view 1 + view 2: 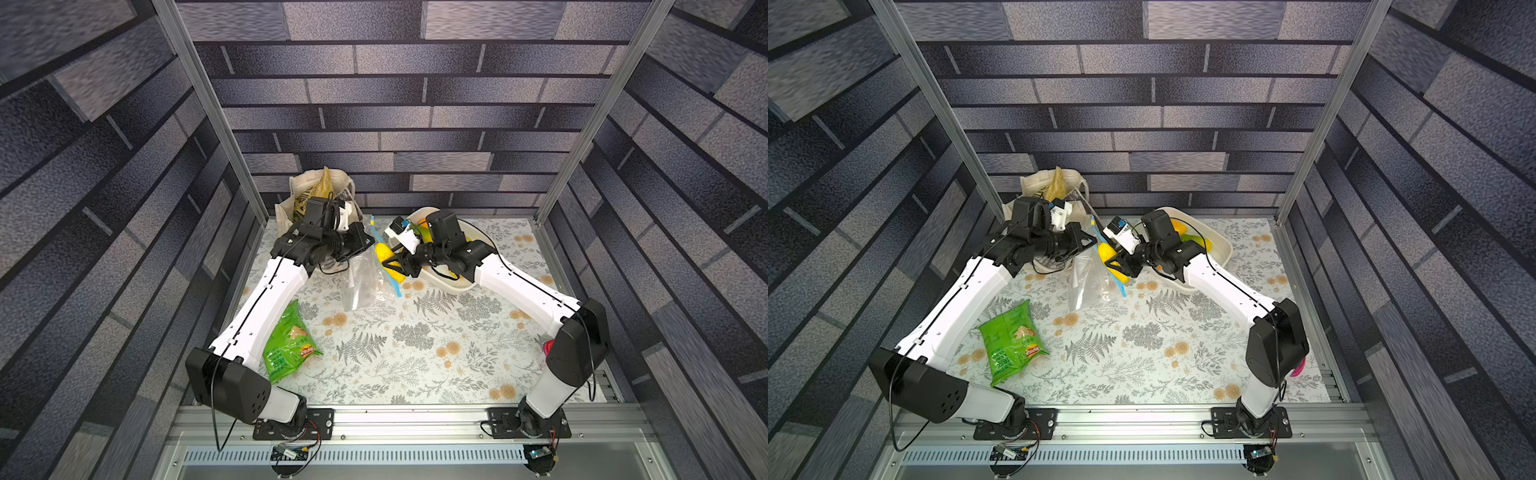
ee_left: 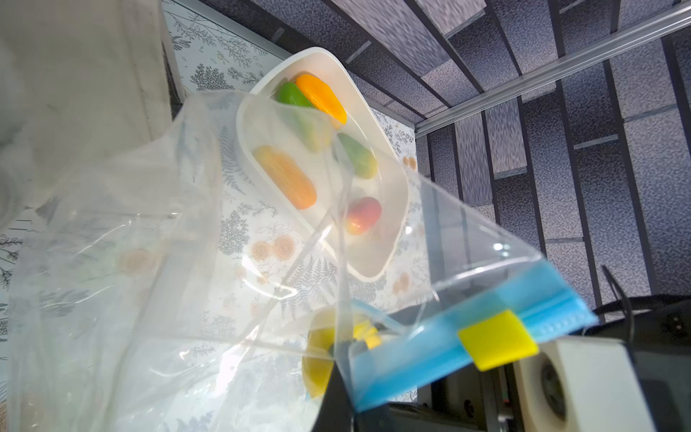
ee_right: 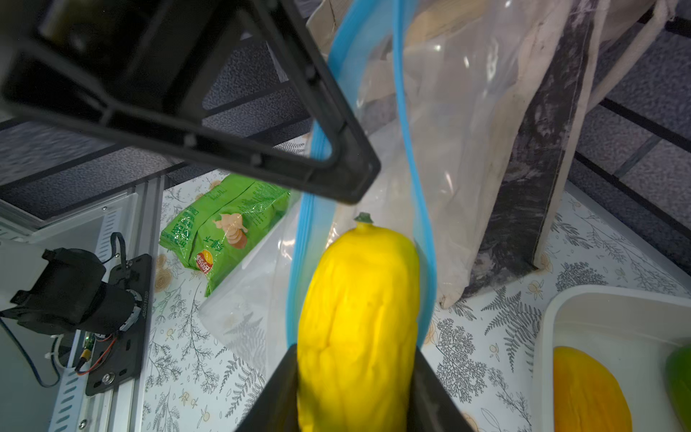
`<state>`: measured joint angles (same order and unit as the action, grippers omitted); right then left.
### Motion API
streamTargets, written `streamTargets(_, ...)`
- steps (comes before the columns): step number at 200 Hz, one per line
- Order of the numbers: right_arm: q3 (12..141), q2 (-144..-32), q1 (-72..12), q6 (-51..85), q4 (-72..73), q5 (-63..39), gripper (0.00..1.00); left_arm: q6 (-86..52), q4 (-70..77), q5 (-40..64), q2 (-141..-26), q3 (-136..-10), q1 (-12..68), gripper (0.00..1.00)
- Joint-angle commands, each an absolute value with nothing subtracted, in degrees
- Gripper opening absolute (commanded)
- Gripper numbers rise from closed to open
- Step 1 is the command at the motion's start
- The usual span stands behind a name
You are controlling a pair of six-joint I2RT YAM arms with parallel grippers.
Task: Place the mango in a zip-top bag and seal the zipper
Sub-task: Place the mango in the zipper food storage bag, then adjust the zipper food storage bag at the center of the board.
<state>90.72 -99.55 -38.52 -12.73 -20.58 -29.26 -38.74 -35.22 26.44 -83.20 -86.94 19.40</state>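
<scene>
L gripper (image 1: pixel 368 242): jaws pinched tight on one lip of the zipper (image 2: pixel 418 355), holding the zip-top bag (image 1: pixel 365 286) mouth up off the table (image 1: pixel 415 357). Bag sits approx mid-width, near the far edge, and its bottom hangs clear of the table. Yellow slider (image 2: pixel 497 344) is on the strip. R gripper (image 3: pixel 357 377): jaws part-open, clamped across the mango (image 3: pixel 359 295). Mango stem end sits between the two blue lips of the open mouth; I can't tell how far in. Tote (image 1: pixel 293 208) in far-left corner, behind L wrist. White tub (image 1: pixel 449 287) w/ other fruit by far edge, under R arm. Crisp packet (image 1: pixel 289 345) by left edge, beside L arm.
</scene>
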Motion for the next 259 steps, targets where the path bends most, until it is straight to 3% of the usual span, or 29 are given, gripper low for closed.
streamTargets(1,96.8,-102.7,-38.9,-10.8,-27.8,-33.8,0.17,-35.1,-38.1,25.4,-85.0,-86.9,21.2,0.0)
streamTargets(34,103.4,-107.8,-39.0,-6.7,-33.5,-33.8,0.19,-36.0,-36.7,25.3,-84.8,-84.1,21.0,0.0)
streamTargets(49,101.6,-107.9,-39.0,-1.6,-28.0,-40.2,0.3,-37.1,-35.4,26.6,-85.1,-84.1,20.6,0.0)
streamTargets(53,100.9,-107.7,-39.0,0.6,-26.2,-39.6,0.35,-37.4,-35.1,27.0,-85.1,-84.1,20.5,0.0)
streamTargets(74,96.4,-104.8,-39.0,10.3,-18.9,-28.5,0.41,-40.2,-32.5,28.9,-84.9,-83.2,19.8,0.0)
streamTargets(90,92.3,-102.6,-39.0,16.7,-13.0,-24.2,0.32,-45.5,-26.5,33.0,-84.4,-80.7,18.3,0.0)
streamTargets(107,92.9,-102.7,-39.0,19.6,-13.5,-22.7,0.52,-48.1,-24.6,33.9,-84.5,-80.8,18.2,0.0)
streamTargets(143,91.9,-102.2,-39.0,17.4,-15.4,-17.7,0.74,-52.3,-20.7,36.5,-84.5,-80.2,18.3,0.0)
streamTargets(192,90.4,-95.6,-38.9,11.3,-20.4,-10.8,0.8,-54.8,-18.7,37.6,-82.9,-77.7,16.0,0.0)
streamTargets(259,83.7,-88.7,-37.9,14.9,-21.8,-5.2,0.85,-58.7,-14.5,37.5,-83.7,-75.2,15.1,0.0)
